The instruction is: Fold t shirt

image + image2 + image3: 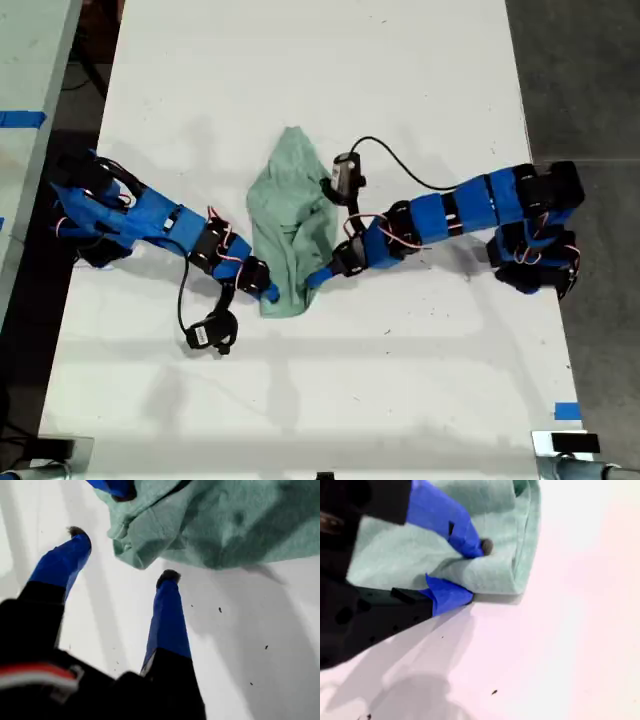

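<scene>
Mint-green and wrinkled, the t shirt point(290, 225) lies bunched at the middle of the white table point(400, 80), stretched from far to near. One blue arm point(160, 225) reaches in from the exterior view's left and another arm point(450, 210) from its right. Their tips meet at the shirt's near end. My first gripper point(122, 554) stands spread just short of a folded corner of cloth, holding nothing. My second gripper point(472, 572) pinches a folded edge of the shirt between its taped fingers.

A long white table point(330, 80) holds the green t shirt point(290, 220), bunched up in its middle. A blue tape bit point(567, 411) sticks far from the t shirt.
</scene>
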